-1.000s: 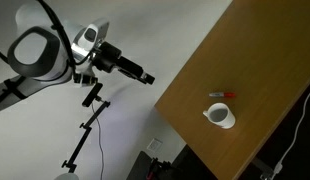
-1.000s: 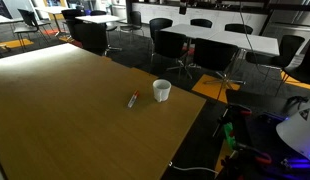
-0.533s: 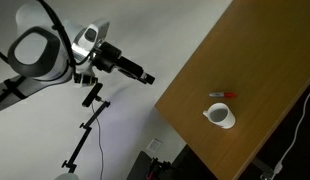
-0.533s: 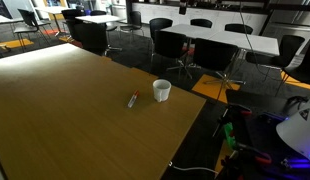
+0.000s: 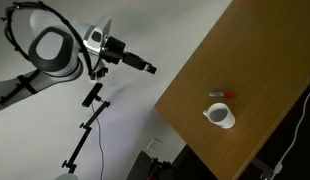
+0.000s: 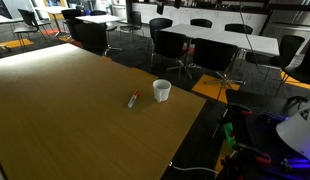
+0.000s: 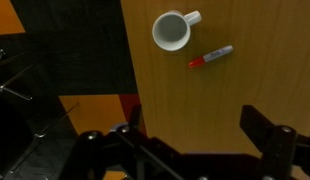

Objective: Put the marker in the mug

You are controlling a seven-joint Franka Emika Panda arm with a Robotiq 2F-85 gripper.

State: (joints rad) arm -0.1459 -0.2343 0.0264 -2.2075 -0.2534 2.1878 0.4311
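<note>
The white mug (image 7: pixel 172 31) stands upright on the wooden table (image 7: pixel 195 100), handle to the right in the wrist view. The red marker with a whitish end (image 7: pixel 211 56) lies flat on the table just beside the mug, apart from it. Both exterior views show the mug (image 5: pixel 221 116) (image 6: pixel 162 90) and the marker (image 5: pixel 222 94) (image 6: pixel 133 98). My gripper (image 7: pixel 195 135) is open and empty, high above the table near its edge, well away from both. In an exterior view the gripper (image 5: pixel 148 69) hangs in the air off the table's side.
The table's edge (image 7: pixel 123 70) runs down the wrist view, with dark floor beyond it. A black stand (image 5: pixel 90 118) is below the arm. Office chairs (image 6: pixel 175 45) and tables stand behind the table. Cables and equipment (image 6: pixel 235 140) lie on the floor.
The arm has swung slightly upward and to the right in the exterior view. The mug and marker have not moved.
</note>
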